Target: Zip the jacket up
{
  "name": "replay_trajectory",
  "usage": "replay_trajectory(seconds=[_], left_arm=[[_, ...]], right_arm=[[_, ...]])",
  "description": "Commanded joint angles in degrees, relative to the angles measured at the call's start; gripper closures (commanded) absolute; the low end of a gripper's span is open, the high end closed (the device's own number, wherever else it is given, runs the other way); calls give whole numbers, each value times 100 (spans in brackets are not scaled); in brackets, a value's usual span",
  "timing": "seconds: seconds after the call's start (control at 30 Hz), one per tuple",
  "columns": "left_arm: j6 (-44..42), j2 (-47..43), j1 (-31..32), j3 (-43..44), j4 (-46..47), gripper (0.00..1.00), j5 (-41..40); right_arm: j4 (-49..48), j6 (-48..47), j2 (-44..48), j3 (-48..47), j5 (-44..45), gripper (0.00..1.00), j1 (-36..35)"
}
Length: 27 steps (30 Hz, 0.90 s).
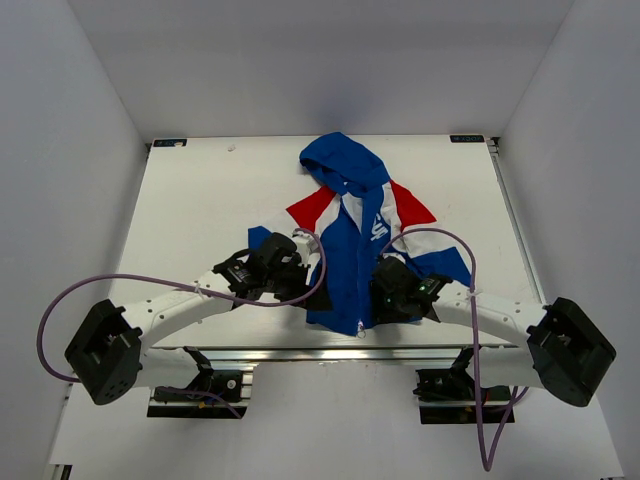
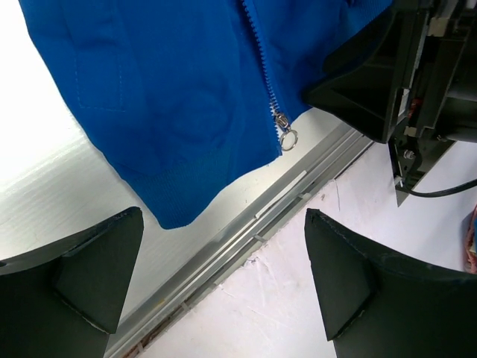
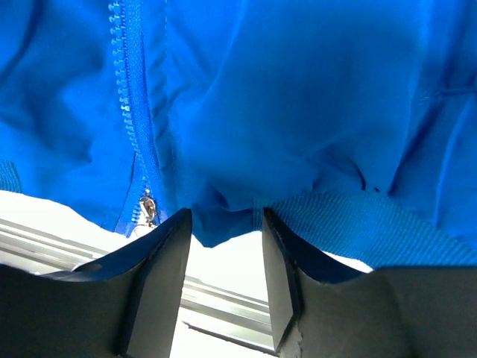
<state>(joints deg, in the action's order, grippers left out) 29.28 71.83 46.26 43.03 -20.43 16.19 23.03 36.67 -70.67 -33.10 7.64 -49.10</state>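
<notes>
- Jacket [image 1: 350,250] flat on bench [image 1: 200,200], hood at 12, hem at 6.
- Barely started: slider [image 2: 282,123] down at hem, whole zip left.
- Left fingers [image 2: 89,276] wide apart, empty.
- Right fingers [image 3: 156,283] half apart astride hem, gripping nothing.

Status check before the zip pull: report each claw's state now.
Left claw: open, empty.
Right claw: open, at the hem of the jacket, not clamping it.

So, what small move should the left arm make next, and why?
Probably ease the left gripper forward to the zipper pull and close on its ring. The jaws stand wide open and empty, and the pull lies free at the bottom hem of the jacket, just ahead of them.
</notes>
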Motion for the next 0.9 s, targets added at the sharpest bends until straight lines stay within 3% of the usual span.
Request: replay_trajectory(seconds=[0.0, 0.2, 0.4, 0.87], left_arm=[[-98, -38, 15, 197, -32, 2, -80], [-150, -82, 15, 154, -84, 2, -142], [-212, -248, 15, 57, -146, 2, -256], [-98, -495, 15, -5, -330, 2, -581]], right_arm=[[149, 25, 159, -143, 264, 50, -73], [290, 279, 98, -434, 694, 48, -486], [457, 517, -569, -759, 1064, 42, -758], [809, 746, -1844, -733, 1320, 37, -776]])
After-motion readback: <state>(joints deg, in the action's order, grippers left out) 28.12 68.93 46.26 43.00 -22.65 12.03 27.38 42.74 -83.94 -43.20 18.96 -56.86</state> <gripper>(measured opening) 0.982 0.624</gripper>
